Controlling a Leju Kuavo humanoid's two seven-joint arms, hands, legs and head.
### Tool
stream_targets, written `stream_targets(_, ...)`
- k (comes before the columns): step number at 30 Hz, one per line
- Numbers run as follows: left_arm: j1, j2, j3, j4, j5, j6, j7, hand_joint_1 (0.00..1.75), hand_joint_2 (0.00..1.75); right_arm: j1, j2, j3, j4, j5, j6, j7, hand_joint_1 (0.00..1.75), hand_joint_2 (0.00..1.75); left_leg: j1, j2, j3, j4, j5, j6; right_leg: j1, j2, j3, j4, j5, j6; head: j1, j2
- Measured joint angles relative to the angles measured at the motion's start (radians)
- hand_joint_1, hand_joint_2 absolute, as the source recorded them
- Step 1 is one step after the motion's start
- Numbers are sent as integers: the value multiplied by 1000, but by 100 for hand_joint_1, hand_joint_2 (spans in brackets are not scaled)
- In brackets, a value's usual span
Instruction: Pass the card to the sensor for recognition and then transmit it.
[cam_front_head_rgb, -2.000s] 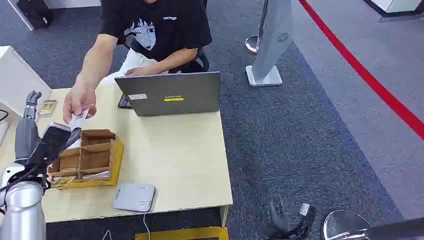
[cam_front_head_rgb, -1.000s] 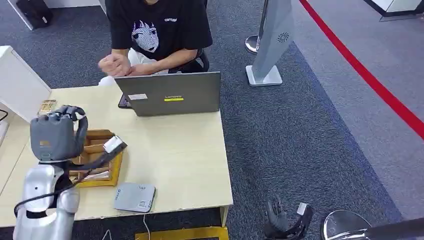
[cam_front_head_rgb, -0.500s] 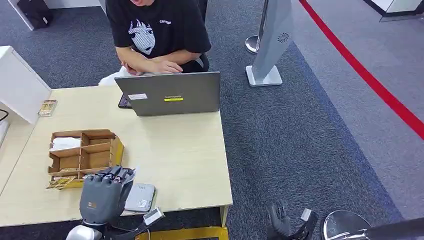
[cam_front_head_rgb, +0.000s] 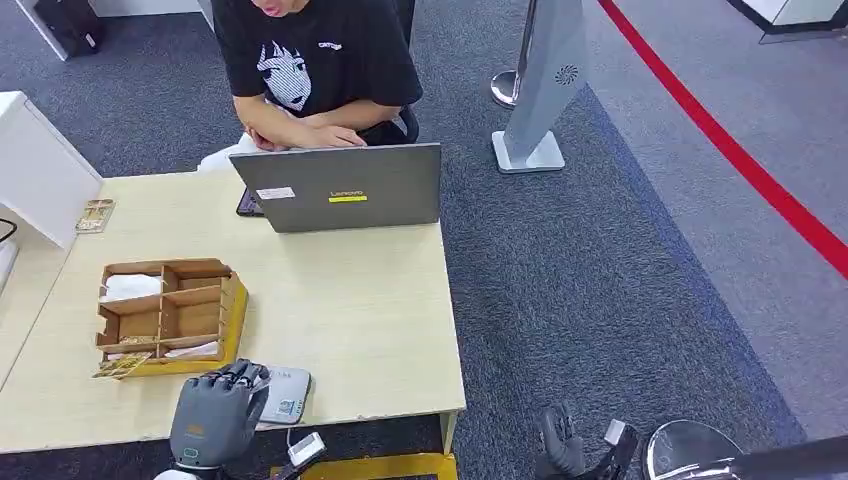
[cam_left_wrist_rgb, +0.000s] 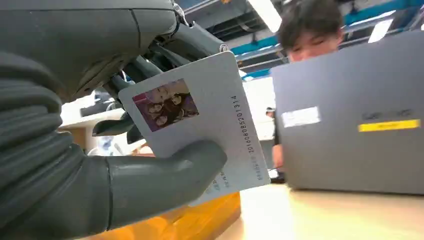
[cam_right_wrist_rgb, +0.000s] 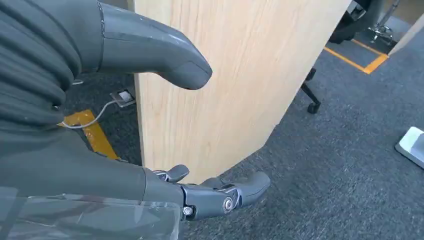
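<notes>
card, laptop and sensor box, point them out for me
card (cam_left_wrist_rgb: 200, 120), left wrist view, on its white face beside the photo
laptop (cam_front_head_rgb: 340, 190), head view, on the grey lid
sensor box (cam_front_head_rgb: 283, 392), head view, on its grey top

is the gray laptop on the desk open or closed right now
Open. The grey laptop has its lid standing upright, back facing the camera, and the person behind it rests their hands at it.

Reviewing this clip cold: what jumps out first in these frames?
The left hand gripping a white photo card, thumb pressed across its face, hovering over the grey sensor at the table's near edge. Behind the table a person sits at an open grey laptop, and a wooden organizer stands to the sensor's left.
</notes>
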Motion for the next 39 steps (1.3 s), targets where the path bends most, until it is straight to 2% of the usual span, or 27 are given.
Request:
stream_targets(13,-2,-13,31,52,-2,-3,-11,175,175,0,0,-2,0,5,-2,0,0,175,0,0,0,0,0,0,0,0,0,0,0,0,0,0)
stream_targets(32,-60,-46,86,251,-6,-1,-38,175,175,0,0,-2,0,17,2,2,0,175,0,-1,0,0,0,0,0,-1,1,0,0,0,0,0)
stream_targets(35,-65,-47,87,259,-13,15,-40,175,175,0,0,-2,0,17,3,2,0,175,0,-1,1,0,0,0,0,-1,1,0,0,0,0,0)
stream_targets(37,-63,-48,87,257,-26,55,-47,175,175,0,0,-2,0,26,1,0,0,175,0,-1,1,0,1,-1,0,-1,1,0,0,0,0,0)
stream_targets(39,-50,-54,87,218,-26,76,-61,175,175,1,0,-1,0,37,-5,-2,0,175,0,0,1,0,1,-1,0,-1,1,0,0,-1,0,0)
